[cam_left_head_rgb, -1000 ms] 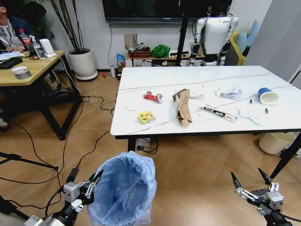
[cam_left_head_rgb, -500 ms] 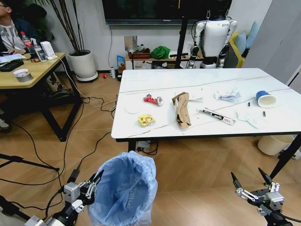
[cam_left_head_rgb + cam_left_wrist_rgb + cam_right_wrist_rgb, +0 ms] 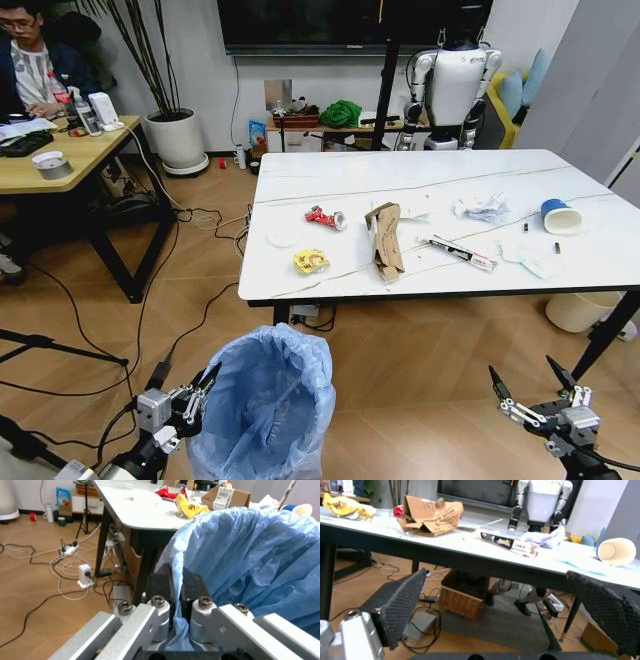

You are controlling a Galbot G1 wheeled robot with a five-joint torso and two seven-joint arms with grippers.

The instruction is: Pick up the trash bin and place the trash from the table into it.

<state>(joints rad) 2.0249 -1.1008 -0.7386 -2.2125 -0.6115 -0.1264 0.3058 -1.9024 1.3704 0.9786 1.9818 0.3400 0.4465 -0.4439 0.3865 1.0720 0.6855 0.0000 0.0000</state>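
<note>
The trash bin (image 3: 265, 410), lined with a crinkled light-blue bag, hangs low in front of me, with my left gripper (image 3: 197, 392) shut on its rim. In the left wrist view the fingers (image 3: 192, 588) pinch the bag's edge (image 3: 250, 562). My right gripper (image 3: 530, 385) is open and empty, low at the right; the right wrist view has it (image 3: 496, 573) below the table edge. On the white table (image 3: 400, 175) ahead lies the trash: a red can (image 3: 325, 216), yellow wrapper (image 3: 311, 261), brown cardboard (image 3: 384, 240), crumpled paper (image 3: 482, 207) and a blue-and-white cup (image 3: 558, 215).
A tan wooden desk (image 3: 60, 160) stands at the left, with cables (image 3: 150, 300) trailing across the floor towards me. A cream bin (image 3: 580, 308) sits under the table's right end. Another robot (image 3: 455, 80) stands behind the table. Open wooden floor lies between me and the table.
The whole head view has shifted slightly, so the camera moved; the table now sits a little lower in the picture. Both grippers and the bin keep their places.
</note>
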